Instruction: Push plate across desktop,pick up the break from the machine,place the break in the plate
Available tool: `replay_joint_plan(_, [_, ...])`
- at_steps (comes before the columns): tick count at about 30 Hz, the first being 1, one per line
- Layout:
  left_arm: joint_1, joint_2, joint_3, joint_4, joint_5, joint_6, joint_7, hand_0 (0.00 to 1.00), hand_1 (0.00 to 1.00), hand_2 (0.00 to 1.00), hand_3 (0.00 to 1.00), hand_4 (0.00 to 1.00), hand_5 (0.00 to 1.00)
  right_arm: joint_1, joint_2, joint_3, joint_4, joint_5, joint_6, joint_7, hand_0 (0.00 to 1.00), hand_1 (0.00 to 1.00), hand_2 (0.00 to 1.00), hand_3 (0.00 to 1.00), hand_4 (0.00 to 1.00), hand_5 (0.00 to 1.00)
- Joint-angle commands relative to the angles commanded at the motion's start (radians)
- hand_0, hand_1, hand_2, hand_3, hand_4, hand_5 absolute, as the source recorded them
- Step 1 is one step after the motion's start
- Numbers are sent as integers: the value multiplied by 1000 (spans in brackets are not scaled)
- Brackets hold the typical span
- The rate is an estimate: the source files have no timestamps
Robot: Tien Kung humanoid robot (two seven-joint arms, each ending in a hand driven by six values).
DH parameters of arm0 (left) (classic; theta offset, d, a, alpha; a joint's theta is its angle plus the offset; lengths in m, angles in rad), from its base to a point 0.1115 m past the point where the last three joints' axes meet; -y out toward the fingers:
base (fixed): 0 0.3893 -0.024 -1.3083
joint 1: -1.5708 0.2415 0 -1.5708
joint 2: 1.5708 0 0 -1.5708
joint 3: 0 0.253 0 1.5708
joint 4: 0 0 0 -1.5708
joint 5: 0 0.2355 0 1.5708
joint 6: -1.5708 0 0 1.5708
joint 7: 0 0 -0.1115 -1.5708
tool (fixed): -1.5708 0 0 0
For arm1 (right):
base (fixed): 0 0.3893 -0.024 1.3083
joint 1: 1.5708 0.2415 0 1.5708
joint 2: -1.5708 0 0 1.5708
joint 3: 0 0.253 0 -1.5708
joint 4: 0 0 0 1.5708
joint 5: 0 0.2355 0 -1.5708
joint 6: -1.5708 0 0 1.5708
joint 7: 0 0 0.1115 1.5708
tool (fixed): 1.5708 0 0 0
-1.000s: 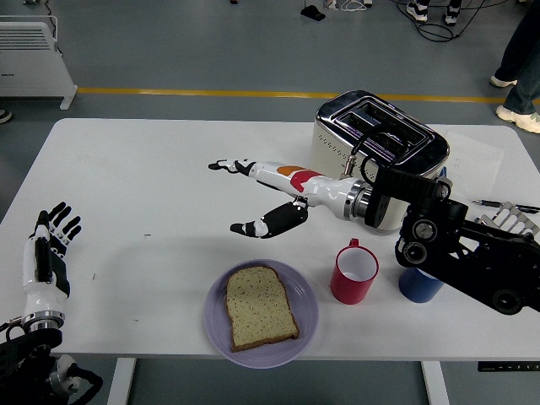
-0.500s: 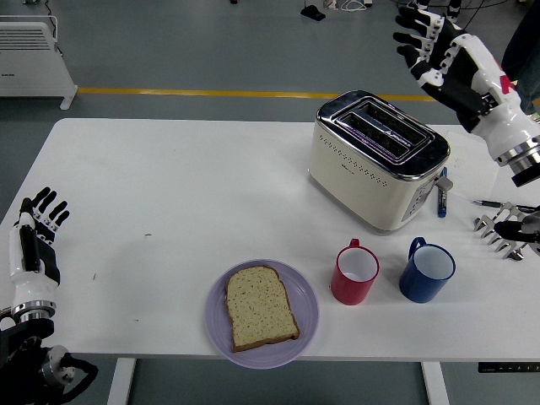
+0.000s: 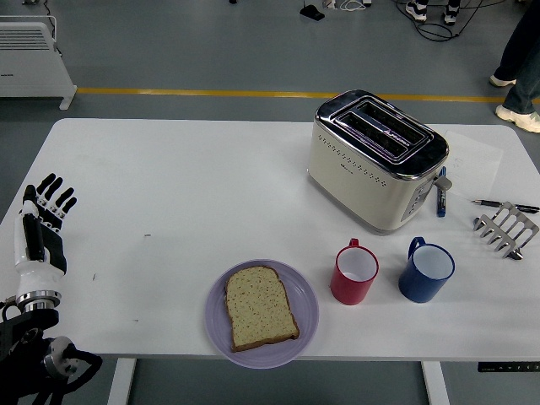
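Here, on the white table, a purple plate near the front edge, a slice of bread lying flat in it. Just right of the plate, a red mug, handle toward the back; beside that, close but apart, a blue mug. Behind the mugs, a cream toaster with a chrome top, set at an angle, both slots dark. Beside the toaster's right end, a blue pen. Near the right edge, a small metal rack, with a black pen just behind it. At the left edge, the left hand held level over the table's corner, fingers straight and spread wide, holding nothing, well apart from the plate. At the top right corner, beyond the table, a person's legs on the grey floor. Top left, a white heater on the floor.
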Motion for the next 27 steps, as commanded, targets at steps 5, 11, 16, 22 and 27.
replay_joint_plan(5, [-8,0,-15,-31,-28,-14,16,766,767,838,754,550,998,-40,21,10,-48,-1,15,-13,833,821,852,817,539,496])
replay_joint_plan(11, [-21,0,-34,-63,-38,-34,45,769,768,838,759,553,998,-64,40,22,-98,-8,52,-23,850,823,849,816,535,515])
replay_joint_plan(16, [-24,0,-43,-65,-48,-57,68,774,771,839,759,555,998,-67,41,24,-126,-29,102,-28,872,830,856,822,532,541])
replay_joint_plan(22, [-23,0,-46,-67,-155,-141,141,786,779,841,766,561,998,-65,45,32,-159,-91,150,-48,871,827,859,827,532,592])
replay_joint_plan(27, [-22,0,-76,-82,-221,-231,280,796,782,843,767,563,998,-61,46,28,-164,-111,167,-55,867,823,849,821,531,601])
